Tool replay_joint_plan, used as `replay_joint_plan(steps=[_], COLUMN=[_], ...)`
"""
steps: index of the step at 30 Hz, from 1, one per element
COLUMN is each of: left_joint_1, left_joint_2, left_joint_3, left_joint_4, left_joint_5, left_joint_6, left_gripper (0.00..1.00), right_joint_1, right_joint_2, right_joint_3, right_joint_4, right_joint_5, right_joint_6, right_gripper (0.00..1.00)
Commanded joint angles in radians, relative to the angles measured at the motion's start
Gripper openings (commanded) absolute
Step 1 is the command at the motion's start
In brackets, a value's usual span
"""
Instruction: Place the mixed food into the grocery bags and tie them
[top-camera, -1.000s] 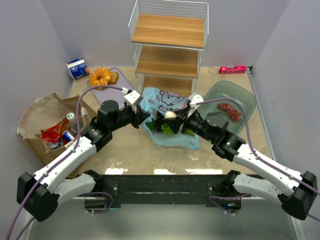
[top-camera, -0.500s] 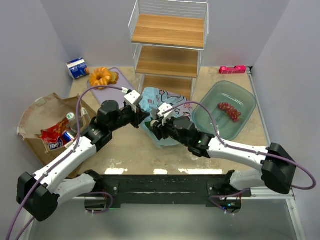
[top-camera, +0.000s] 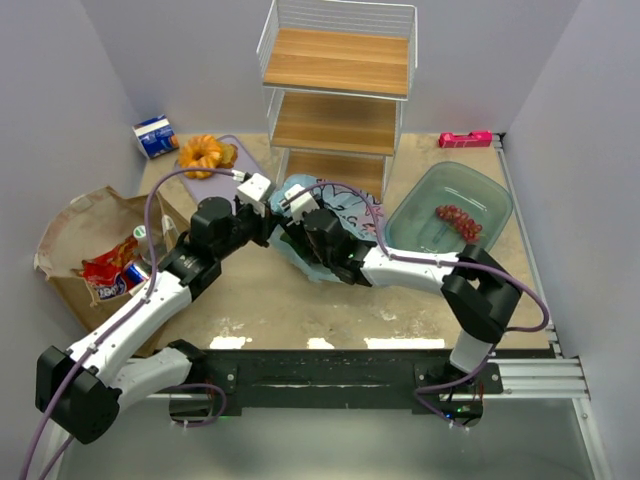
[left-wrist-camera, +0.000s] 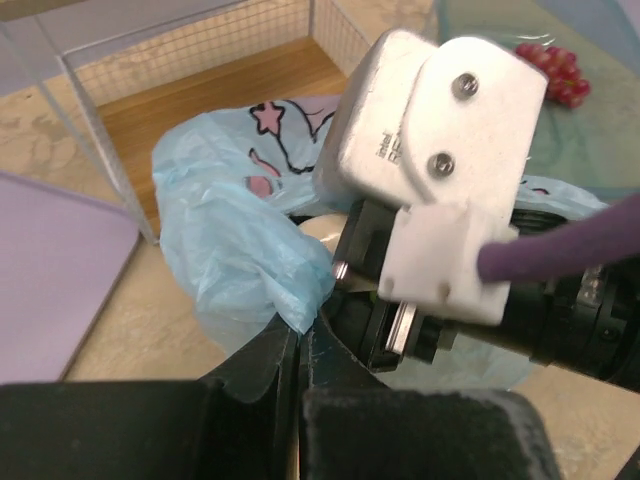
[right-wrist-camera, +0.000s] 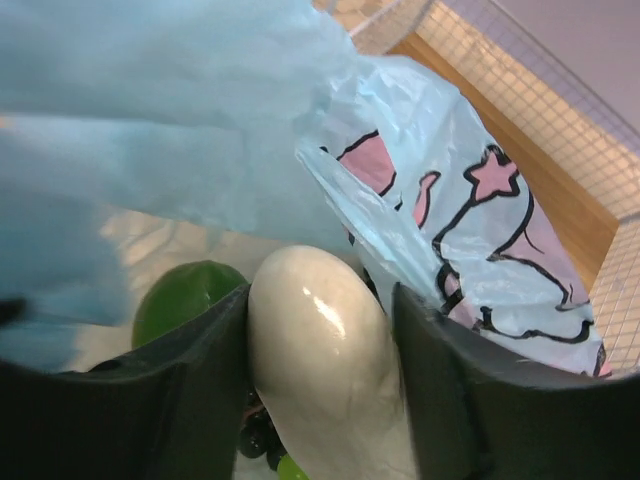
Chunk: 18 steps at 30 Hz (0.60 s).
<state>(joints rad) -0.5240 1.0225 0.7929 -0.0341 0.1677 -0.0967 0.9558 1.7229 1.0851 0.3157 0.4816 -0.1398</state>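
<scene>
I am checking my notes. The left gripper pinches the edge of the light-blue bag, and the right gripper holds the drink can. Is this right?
Not quite. The right gripper holds the pale oblong fruit instead, as the right wrist view shows. The left gripper does pinch the edge of the light-blue bag.

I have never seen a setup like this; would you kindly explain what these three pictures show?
Two robot arms are bolted to a table's near edge. One picture looks down from above; the other two come from cameras on each wrist. The left claw pinches the edge of a light-blue plastic bag; the right claw holds a pale oblong fruit at the bag's mouth. On the table: a brown paper bag with a red snack packet inside, a green bowl holding red grapes, and a wire shelf.
</scene>
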Motion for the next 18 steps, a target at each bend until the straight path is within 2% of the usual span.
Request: replay_joint_plan(steps=[1,2,4,9,12,14,18], left_joint_1=[-0.039,-0.037,-0.039,-0.037,-0.037,-0.036,-0.037], left_joint_2=[-0.004,-0.002,-0.001,-0.001,-0.004,-0.004,-0.002], left_joint_3=[0.02,0.022,0.025,0.026,0.026,0.026,0.025], left_joint_4=[0.042,0.042,0.043,0.036,0.036,0.036,0.036], left_joint_5=[0.112,0.118,0.122,0.07,0.027,0.016,0.007], left_joint_6=[-0.011,-0.012,-0.015,-0.026,-0.032,-0.034,-0.035], left_gripper=[0.0,0.0,0.0,0.0,0.0,0.0,0.0], right_joint_1=[-0.028,-0.028,-0.028,-0.022,-0.008,-0.008,-0.008], right_joint_2=[0.011,0.003,-0.031,-0.169,-0.325,-0.466,-0.661], right_joint_3=[0.027,0.018,-0.01,-0.114,-0.16,-0.168,-0.113], right_joint_4=[0.06,0.06,0.057,0.02,-0.075,-0.177,-0.413], right_joint_5=[0.057,0.048,0.034,-0.066,-0.194,-0.303,-0.316], right_joint_6=[0.0,0.002,-0.003,-0.004,0.034,0.074,0.259], right_gripper=[0.72,0.78,0.86,0.86,0.85,0.85,0.87])
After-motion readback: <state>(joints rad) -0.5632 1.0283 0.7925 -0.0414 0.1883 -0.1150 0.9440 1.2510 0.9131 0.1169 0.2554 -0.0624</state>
